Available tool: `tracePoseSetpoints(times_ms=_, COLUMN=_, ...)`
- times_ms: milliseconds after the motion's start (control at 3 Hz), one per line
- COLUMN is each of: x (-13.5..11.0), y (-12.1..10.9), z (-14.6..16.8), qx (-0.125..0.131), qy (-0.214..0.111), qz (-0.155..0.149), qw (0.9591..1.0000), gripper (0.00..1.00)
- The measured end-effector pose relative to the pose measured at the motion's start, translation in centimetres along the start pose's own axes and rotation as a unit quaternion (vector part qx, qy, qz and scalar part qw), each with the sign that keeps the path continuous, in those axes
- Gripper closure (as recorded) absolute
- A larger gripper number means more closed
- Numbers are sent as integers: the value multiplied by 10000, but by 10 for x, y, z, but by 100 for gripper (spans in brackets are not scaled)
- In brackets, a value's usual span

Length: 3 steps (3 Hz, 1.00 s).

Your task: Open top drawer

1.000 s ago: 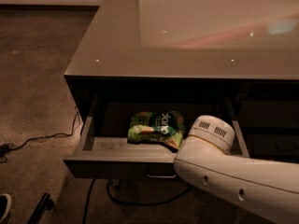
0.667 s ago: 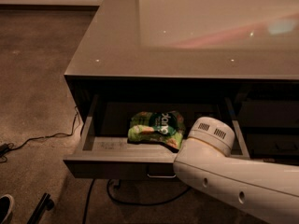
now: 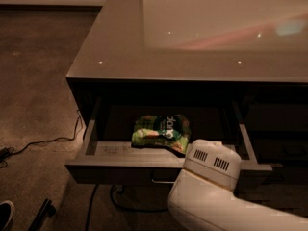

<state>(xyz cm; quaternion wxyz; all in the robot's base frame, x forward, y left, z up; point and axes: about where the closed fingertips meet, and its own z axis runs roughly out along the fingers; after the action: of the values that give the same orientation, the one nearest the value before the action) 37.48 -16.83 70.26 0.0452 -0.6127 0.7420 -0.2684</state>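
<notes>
Evidently the white arm (image 3: 212, 163) has sunk toward 6 o'clock and a touch toward 9 over the last second, its vented wrist housing now overlapping the front panel of the top drawer (image 3: 120, 173) rather than sitting above it. The gripper lies hidden behind that housing, at the drawer's front just to the 3 o'clock side of the metal loop handle (image 3: 161, 181), so whether it is wide, narrow or holding the handle cannot be told. The drawer itself has barely shifted in that time. It stands pulled well out of the cabinet at the picture's centre, its grey floor bare along the front. A green snack bag (image 3: 161, 133) lies inside it, just beyond the housing toward 11 o'clock. Farther off, the cabinet's glossy top (image 3: 120, 42) overhangs the drawer's rear. Judged from this, the opening looks essentially done and the arm seems to be backing away rather than pulling further.
</notes>
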Motion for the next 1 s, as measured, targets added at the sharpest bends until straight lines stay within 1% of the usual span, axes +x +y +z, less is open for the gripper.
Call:
tracePoseSetpoints(times_ms=333, x=-1, y=-2, z=-6, qx=79, qy=-4, qz=9, qw=10000, gripper=0)
tracePoseSetpoints(times_ms=667, x=-1, y=-2, z=1, qx=26, qy=-160, qz=45, qw=9999, gripper=0)
tracePoseSetpoints(times_ms=1000, x=0, y=-14, z=14, qx=112, qy=-491, qz=227, qw=9985, gripper=0)
